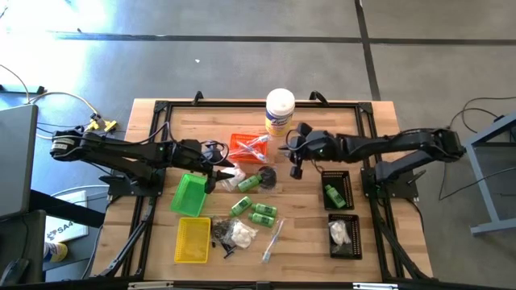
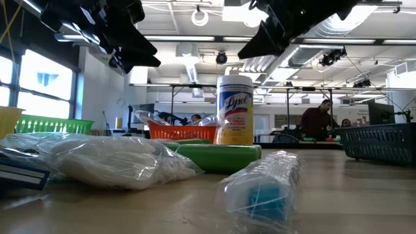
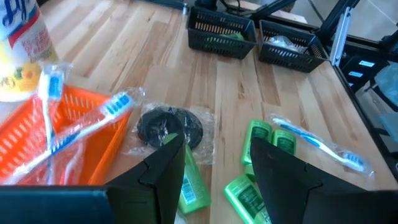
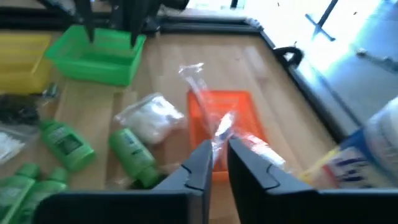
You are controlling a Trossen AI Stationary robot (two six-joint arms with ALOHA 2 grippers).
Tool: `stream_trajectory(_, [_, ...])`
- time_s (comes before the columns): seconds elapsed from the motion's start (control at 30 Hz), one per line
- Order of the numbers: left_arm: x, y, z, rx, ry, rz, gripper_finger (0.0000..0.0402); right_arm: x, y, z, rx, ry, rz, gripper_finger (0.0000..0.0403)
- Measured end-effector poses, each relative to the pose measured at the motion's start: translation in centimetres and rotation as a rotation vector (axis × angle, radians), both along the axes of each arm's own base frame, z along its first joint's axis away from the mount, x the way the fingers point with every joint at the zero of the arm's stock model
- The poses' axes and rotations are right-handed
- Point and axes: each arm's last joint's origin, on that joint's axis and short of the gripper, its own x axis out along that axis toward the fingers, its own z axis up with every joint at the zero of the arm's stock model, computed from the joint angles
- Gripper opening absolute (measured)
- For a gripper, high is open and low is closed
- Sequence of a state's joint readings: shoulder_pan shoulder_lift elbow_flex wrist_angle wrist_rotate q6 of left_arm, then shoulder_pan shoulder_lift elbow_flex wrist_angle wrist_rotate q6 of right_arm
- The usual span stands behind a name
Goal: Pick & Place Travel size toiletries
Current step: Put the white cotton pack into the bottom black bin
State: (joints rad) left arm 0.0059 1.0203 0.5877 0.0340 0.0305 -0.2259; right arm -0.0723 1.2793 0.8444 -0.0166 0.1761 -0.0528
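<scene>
From above, my left fingers [image 1: 211, 182] hang beside the green tray [image 1: 189, 194], standing apart with nothing between them. My right fingers [image 1: 295, 167] hover over bare tabletop [image 1: 306, 234] just beside the white canister [image 1: 279, 111] and the orange tray [image 1: 249, 149]; the gap is narrow and I cannot make out anything gripped. The orange tray holds wrapped toothbrushes. 3 green tubes [image 1: 254, 211] lie loose mid-table, their long axes slanting; another green tube [image 1: 248, 184] lies near the black disc [image 1: 266, 176]. A wrapped toothbrush [image 1: 272, 239] lies lengthwise toward the near edge. The yellow tray [image 1: 193, 239] sits next to a bagged white tuft [image 1: 241, 234]. 2 black trays stand on the right: 1 [image 1: 336, 190] holds a green tube, the other [image 1: 344, 236] white fluff.

At tabletop level, a clear bag of white fluff [image 2: 117, 160] and a wrapped toothbrush [image 2: 263, 188] lie in front, with a green tube [image 2: 218, 156] on its side before the canister [image 2: 234, 118].

Past my left wrist, my fingers [image 3: 165, 174] stand wide above a green tube [image 3: 191, 186]; the bagged black disc [image 3: 169, 127] lies beside the orange tray [image 3: 25, 143], and a toothbrush [image 3: 314, 140] lies slantwise near 2 tubes.

Past my right wrist, my fingers [image 4: 202, 165] are nearly together above the orange tray [image 4: 227, 118] and its wrapped toothbrush [image 4: 221, 127].
</scene>
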Motion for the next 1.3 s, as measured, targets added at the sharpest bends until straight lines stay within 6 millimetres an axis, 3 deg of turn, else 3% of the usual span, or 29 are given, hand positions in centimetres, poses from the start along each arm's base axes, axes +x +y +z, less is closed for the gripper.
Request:
stream_trajectory(0.23, [0.1, 0.1, -0.4, -0.042, 0.024, 0.072, 0.0180, -3.3, -1.3, 2.2, -0.015, -0.028, 0.043, 0.0005])
stream_trajectory(0.4, [0.7, 0.2, -1.4, -0.053, 0.073, 0.101, 0.0180, -5.5, -1.6, 1.3, -0.023, -0.093, 0.069, 0.0004])
stream_trajectory(0.7, [1.8, 0.3, -3.2, -0.105, 0.158, 0.202, 0.0180, -8.9, -2.1, -0.8, -0.089, -0.373, 0.008, 0.0004])
stream_trajectory(0.9, [2.0, 0.3, -4.3, -0.172, 0.215, 0.285, 0.0180, -9.5, -2.1, -2.0, -0.098, -0.469, -0.002, 0.0004])
stream_trajectory(1.3, [1.9, -2.5, -4.7, -0.136, 0.206, 0.376, 0.0180, -9.5, -2.1, -2.0, -0.122, -0.471, 0.003, 0.0004])
